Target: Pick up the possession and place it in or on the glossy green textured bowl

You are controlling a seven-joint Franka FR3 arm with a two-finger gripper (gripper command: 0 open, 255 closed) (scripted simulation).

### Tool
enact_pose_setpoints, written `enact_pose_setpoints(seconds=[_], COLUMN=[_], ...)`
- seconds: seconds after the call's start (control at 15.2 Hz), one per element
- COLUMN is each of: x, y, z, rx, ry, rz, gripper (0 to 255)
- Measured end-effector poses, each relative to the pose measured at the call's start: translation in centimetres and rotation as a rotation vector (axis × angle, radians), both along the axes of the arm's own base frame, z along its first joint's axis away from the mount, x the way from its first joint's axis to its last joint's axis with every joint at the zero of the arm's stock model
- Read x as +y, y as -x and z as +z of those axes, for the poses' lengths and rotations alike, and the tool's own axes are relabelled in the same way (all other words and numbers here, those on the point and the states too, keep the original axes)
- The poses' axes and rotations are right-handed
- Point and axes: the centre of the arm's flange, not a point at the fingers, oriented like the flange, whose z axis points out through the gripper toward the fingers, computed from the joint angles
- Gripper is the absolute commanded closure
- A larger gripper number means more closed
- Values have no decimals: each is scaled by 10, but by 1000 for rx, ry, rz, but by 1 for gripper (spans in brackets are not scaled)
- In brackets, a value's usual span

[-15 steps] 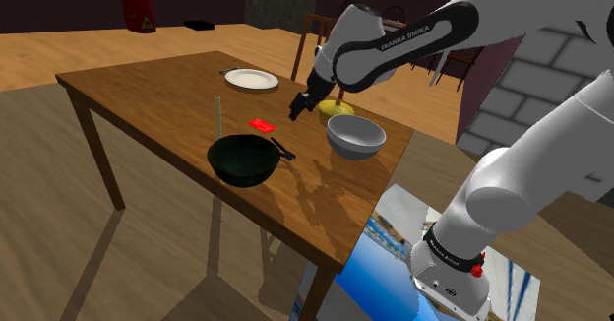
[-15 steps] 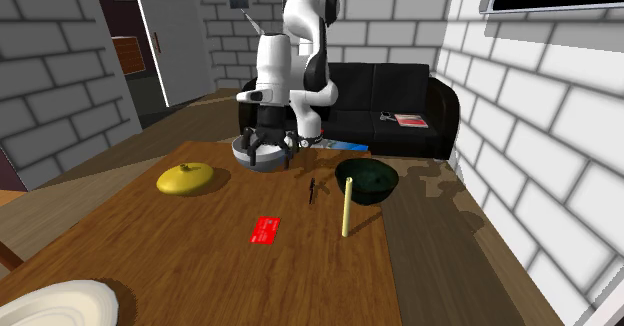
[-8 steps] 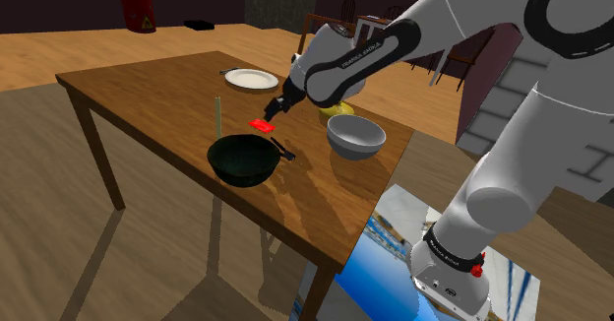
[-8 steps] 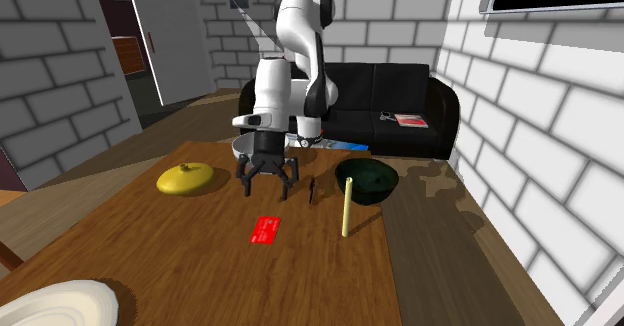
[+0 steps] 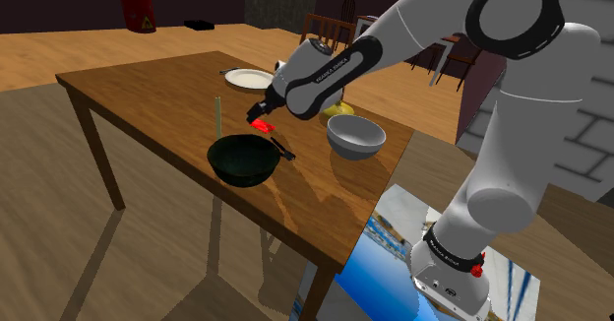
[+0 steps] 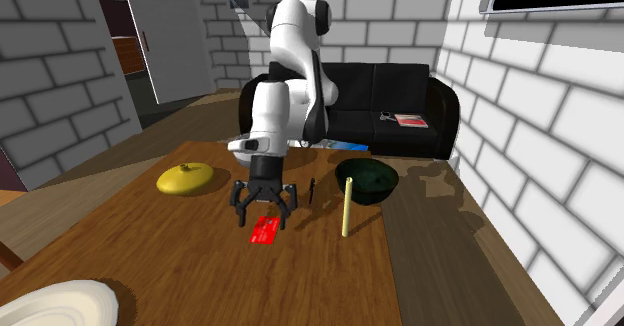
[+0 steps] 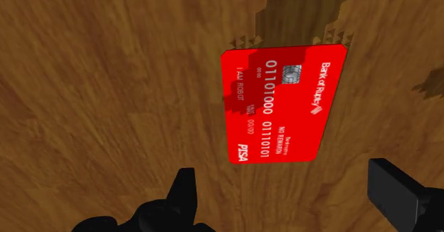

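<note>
Fingers spread, poised just above red card, which lies flat on bench. Likely best: centre over card, drop till tips meet wood, then pinch edges. Dark green bowl near.

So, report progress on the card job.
Done: the approach. The open end effector hangs over the card. In hand: nothing. The card lies flat on the table, untouched. Left: grasp it, lift it and put it in the dark green bowl.

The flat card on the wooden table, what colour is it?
The flat rectangular card is bright red with white print, clearest in the wrist view.
</note>
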Motion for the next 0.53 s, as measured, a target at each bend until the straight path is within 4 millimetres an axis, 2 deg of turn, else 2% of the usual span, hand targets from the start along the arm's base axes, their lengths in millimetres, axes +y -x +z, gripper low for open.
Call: enact_pose_setpoints(seconds=[0.26,0.53], x=[3,4], y=[-12,-14], z=[-16,-19], rx=[-1,-1], ry=[0,0], rz=[0,0], gripper=[0,0])
